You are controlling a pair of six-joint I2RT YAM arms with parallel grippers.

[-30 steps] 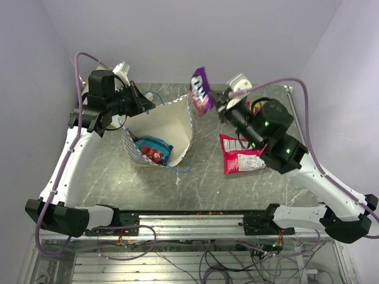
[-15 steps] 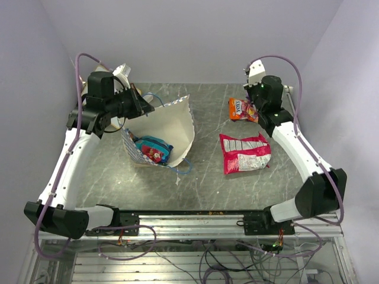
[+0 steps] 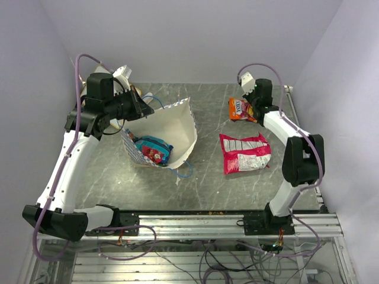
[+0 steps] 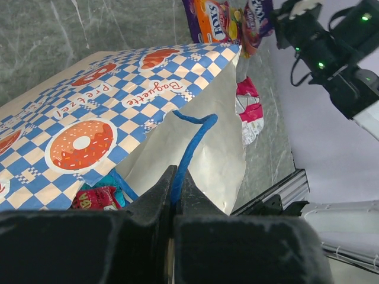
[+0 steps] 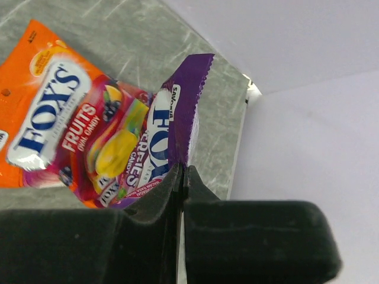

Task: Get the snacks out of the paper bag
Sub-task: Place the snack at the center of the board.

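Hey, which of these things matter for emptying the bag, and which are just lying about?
Job: tan checkered paper bag; purple glossy snack packet in right pincer; orange packet; big red-pink packet; teal packet and small red packet inside bag.
Bystanders: purple cables; aluminium rail.

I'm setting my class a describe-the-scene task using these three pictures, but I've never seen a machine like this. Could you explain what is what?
These are two robot arms bolted to the near edge of a table, each ending in a two-finger gripper. One picture looks down from above; the other two come from a camera on each wrist. The left gripper is shut on the blue cord handle of a paper bag, which stands open at the top with packets inside. The right gripper pinches a purple sweet packet right by an orange Fox's packet lying on the table. A large red-pink packet lies nearby.
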